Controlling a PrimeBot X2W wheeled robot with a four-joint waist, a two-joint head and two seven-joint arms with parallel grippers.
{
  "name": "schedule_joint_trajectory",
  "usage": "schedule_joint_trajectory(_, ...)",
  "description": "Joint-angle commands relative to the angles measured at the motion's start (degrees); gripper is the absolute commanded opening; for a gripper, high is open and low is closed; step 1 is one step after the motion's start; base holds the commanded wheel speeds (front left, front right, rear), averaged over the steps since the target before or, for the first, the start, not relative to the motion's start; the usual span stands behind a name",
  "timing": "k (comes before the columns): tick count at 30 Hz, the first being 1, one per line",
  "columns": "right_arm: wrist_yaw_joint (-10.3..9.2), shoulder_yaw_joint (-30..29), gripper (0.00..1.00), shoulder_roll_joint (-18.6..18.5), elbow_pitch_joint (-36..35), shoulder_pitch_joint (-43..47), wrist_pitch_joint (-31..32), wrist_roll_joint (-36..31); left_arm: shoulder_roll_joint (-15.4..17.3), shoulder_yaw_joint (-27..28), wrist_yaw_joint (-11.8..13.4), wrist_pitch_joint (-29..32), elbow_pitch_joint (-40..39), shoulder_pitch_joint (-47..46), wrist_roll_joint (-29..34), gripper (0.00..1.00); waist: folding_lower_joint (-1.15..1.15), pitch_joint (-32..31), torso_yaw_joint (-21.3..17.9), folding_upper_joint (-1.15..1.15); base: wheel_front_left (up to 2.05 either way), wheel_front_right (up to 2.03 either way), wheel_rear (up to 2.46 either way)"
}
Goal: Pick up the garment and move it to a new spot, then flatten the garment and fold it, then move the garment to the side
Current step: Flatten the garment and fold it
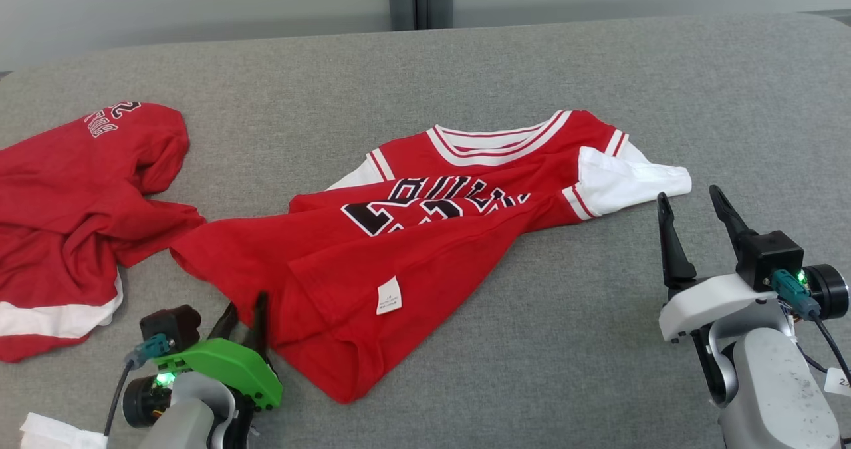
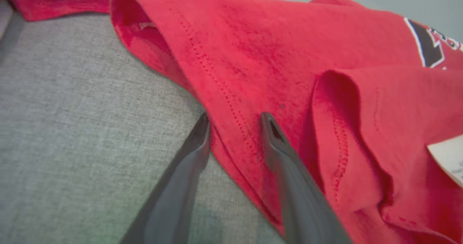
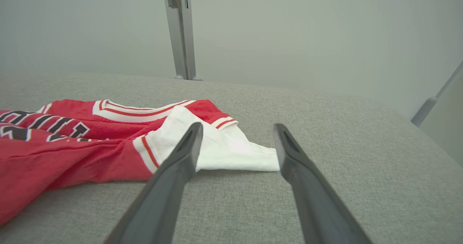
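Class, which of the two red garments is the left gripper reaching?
The middle jersey: the left gripper straddles its hem. The crumpled garment lies apart, further left.

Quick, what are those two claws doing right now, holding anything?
Left gripper: open, astride the hem of the red jersey, not clamped.
Right gripper: open, empty, near the white sleeve.

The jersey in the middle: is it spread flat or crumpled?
Crumpled: the jersey lies twisted, a fold covering part of its lettering, hem doubled over.

On the table [image 1: 598,342] the jersey [image 1: 425,236] lies right of another garment [image 1: 73,216].
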Motion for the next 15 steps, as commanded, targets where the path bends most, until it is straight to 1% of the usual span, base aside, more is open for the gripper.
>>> schedule_joint_trajectory(1,-0.06,0.20,1.00,-0.23,0.13,-0.42,-0.09,0.36,0.84,-0.07,0.15,0.20,0.57,-1.33,-0.89,0.00,0.00,0.10,-0.18,0.00,0.00,0.00,0.00)
schedule_joint_trajectory(3,-0.06,0.40,1.00,-0.23,0.06,-0.46,-0.09,0.35,0.92,0.35,0.15,0.17,0.87,-2.11,-2.31,0.00,0.00,0.05,-0.37,0.00,0.00,0.00,0.00)
schedule_joint_trajectory(6,-0.06,0.28,1.00,-0.23,0.01,0.08,-0.09,0.31,2.05,0.66,0.15,0.15,0.10,-3.57,-2.85,0.00,0.00,-0.48,-0.74,0.00,0.00,0.00,0.00)
schedule_joint_trajectory(11,-0.07,-0.88,1.00,-0.22,0.41,1.28,-0.09,0.36,2.84,2.17,0.15,0.13,-6.81,-4.41,1.16,0.00,0.00,-2.66,-0.90,0.00,0.00,0.00,0.00)
schedule_joint_trajectory(15,-0.07,-1.22,1.00,-0.23,0.99,3.03,-0.09,0.35,2.16,2.88,0.15,0.13,-13.07,-4.71,4.86,0.00,0.00,-5.57,-0.45,0.00,0.00,0.00,0.00)
